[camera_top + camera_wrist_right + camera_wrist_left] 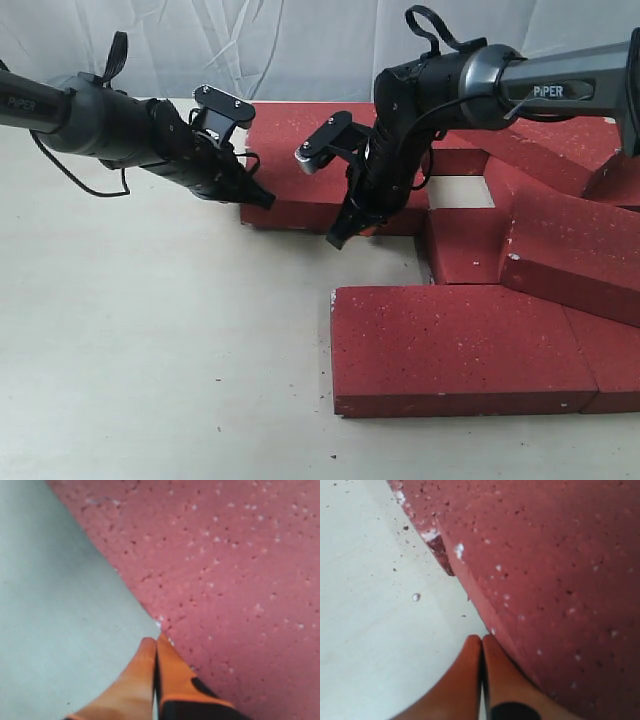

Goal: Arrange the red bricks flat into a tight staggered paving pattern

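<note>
The red bricks fill the upper centre and right of the exterior view on a pale table, with a wrinkled white cloth hanging along the top edge. A far brick lies flat at upper centre. A near brick lies flat at lower right, well apart from it, with bare table between. At the right a tilted brick rests slanted over its neighbours, and a small patch of table shows between the bricks behind it.

The left fingers come in from the upper left and sit at the far brick's left edge. The right fingers reach down from the upper right to that brick's front edge, and the right arm hides much of the brick's right half.

The exterior view is too distant to show how either pair stands, but the wrist views do. In the left wrist view the orange left fingers are pressed together with nothing between them, tips just beside the brick's side. That view also shows a chipped pale corner and a pale chip among dark crumbs on the table. In the right wrist view the right fingers are likewise pressed together and empty, tips at the brick's edge. Whether they touch it I cannot tell.
</note>
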### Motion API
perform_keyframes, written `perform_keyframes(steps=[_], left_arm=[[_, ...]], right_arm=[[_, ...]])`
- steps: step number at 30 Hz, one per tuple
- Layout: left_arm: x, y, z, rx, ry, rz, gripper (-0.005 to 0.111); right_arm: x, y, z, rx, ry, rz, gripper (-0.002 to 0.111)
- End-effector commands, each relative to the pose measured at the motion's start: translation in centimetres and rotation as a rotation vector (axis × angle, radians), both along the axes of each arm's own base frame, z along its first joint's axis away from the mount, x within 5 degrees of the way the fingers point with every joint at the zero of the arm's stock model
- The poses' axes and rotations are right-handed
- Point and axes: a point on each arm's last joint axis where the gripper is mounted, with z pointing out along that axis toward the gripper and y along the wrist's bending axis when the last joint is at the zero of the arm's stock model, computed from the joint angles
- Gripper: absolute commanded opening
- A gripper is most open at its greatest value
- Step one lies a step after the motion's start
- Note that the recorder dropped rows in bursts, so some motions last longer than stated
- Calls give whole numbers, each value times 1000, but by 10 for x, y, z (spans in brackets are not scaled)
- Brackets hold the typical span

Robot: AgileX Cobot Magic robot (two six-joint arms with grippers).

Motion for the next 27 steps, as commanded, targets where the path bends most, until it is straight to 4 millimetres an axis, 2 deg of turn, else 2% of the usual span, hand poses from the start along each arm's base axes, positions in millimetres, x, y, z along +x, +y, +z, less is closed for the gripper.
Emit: perform_keyframes(steps=[1, 5, 12, 22, 27], left_arm=[[-10, -14, -3, 12, 59, -60, 0], [-12, -9, -6, 63, 93, -108, 0], [-8, -2, -5, 55, 80, -78, 0], [-3, -3, -2, 29, 21, -44, 0], [-1, -4, 0, 17, 12, -33, 0]], right_arm=[[14, -5, 6, 6, -129, 9, -1], [16, -2, 7, 50, -157, -7, -1], [12, -4, 6, 30, -105, -12, -1], [-8, -12, 52, 11, -25, -30, -1], [-15, -18, 50, -41, 43, -26, -1]])
